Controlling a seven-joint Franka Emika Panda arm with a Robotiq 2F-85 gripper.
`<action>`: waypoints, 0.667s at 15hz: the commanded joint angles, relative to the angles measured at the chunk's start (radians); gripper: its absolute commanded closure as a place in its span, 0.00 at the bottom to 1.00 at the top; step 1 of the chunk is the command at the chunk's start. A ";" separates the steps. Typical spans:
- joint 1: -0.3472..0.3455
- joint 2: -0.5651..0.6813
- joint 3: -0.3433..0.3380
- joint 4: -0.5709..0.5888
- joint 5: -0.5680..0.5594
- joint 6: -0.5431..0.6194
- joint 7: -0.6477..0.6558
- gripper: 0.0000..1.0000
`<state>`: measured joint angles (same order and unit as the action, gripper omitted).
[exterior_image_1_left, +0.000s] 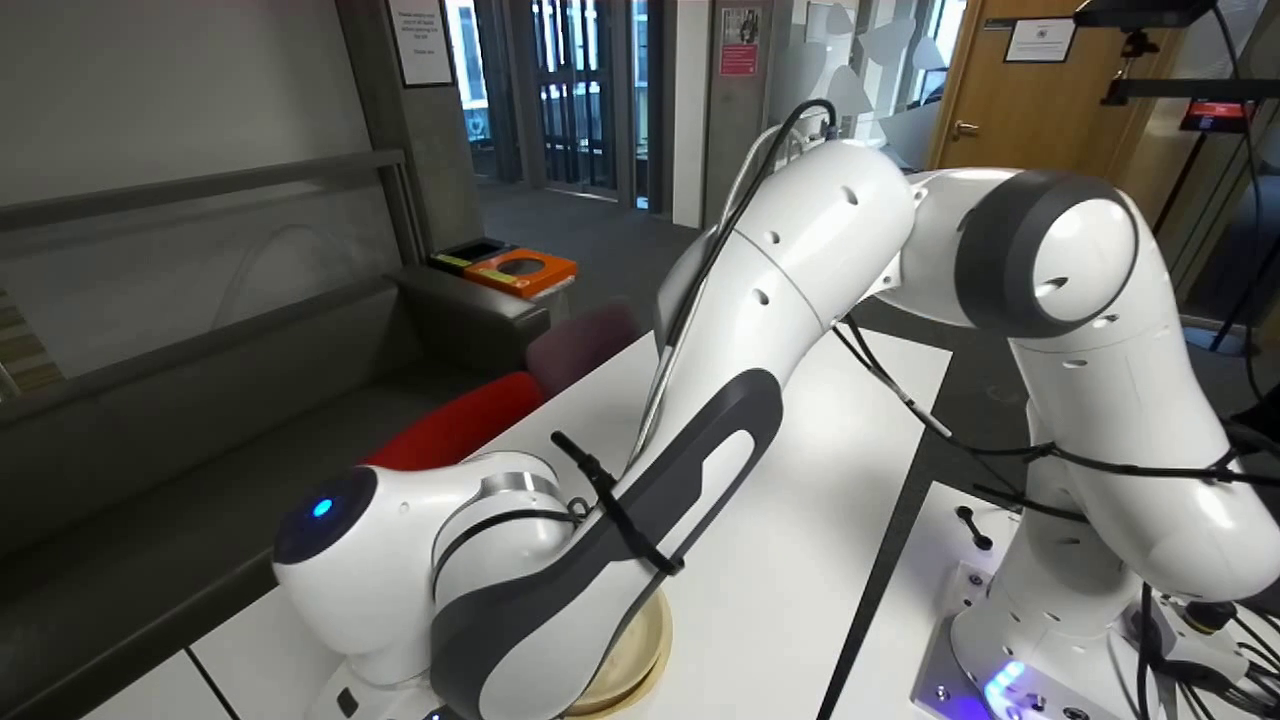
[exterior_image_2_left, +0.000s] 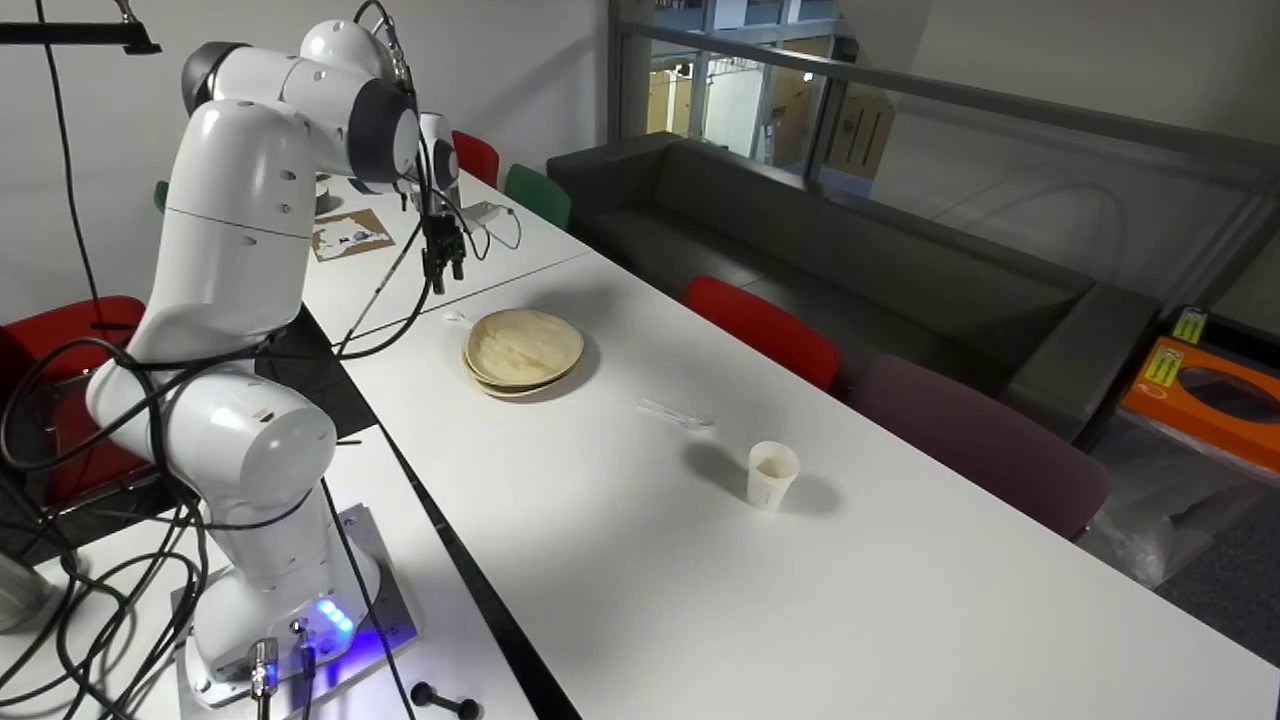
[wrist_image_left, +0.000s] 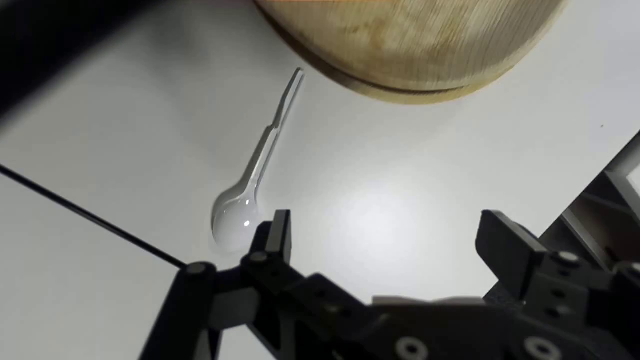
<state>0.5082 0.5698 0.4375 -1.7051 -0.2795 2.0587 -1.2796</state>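
Hovering above the white table (exterior_image_2_left: 640, 560) on a white robot arm (exterior_image_1_left: 810, 235), with the gripper (wrist_image_left: 384, 225) aimed downward and spread wide — gripping nothing, with a patch of glare on the tabletop visible between the fingertips. Cut off by the lower edge in an exterior view, but seen small and dark, above table level, in an exterior view where taking in the whole tabletop.

Nearest to a white spoon (wrist_image_left: 261, 162), lying on the table below the gripper, just outside one finger rather than between the two. Turned with bowl toward that fingertip and with handle slanting away from the gripper, to a tip just short of a pair of stacked wooden-looking plates (wrist_image_left: 415, 45). Hard to judge the height of the fingertips over the spoon.

Placed near those plates too, ahead of the fingertips and past the spoon's handle, with the upper plate resting on the lower one. Set over a dark seam (wrist_image_left: 92, 215) in the tabletop, visible on the spoon's side and vanishing behind the gripper's body.

Well apart from a pale utensil (exterior_image_2_left: 677, 415), lying on the far side of the plates from the gripper — too small to tell its kind. Farther still from a white cup (exterior_image_2_left: 773, 480), standing upright beyond that utensil. Off to one side from a red chair (exterior_image_2_left: 762, 332) and a dark sofa (exterior_image_2_left: 880, 265), both past the table's long edge from the gripper.
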 joint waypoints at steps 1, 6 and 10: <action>0.045 0.080 -0.005 0.116 -0.016 -0.026 -0.018 0.00; 0.033 0.064 -0.004 0.064 0.001 -0.004 -0.009 0.00; 0.030 0.071 -0.005 0.063 0.001 0.011 -0.008 0.00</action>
<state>0.5366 0.6328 0.4361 -1.6472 -0.2793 2.0581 -1.2871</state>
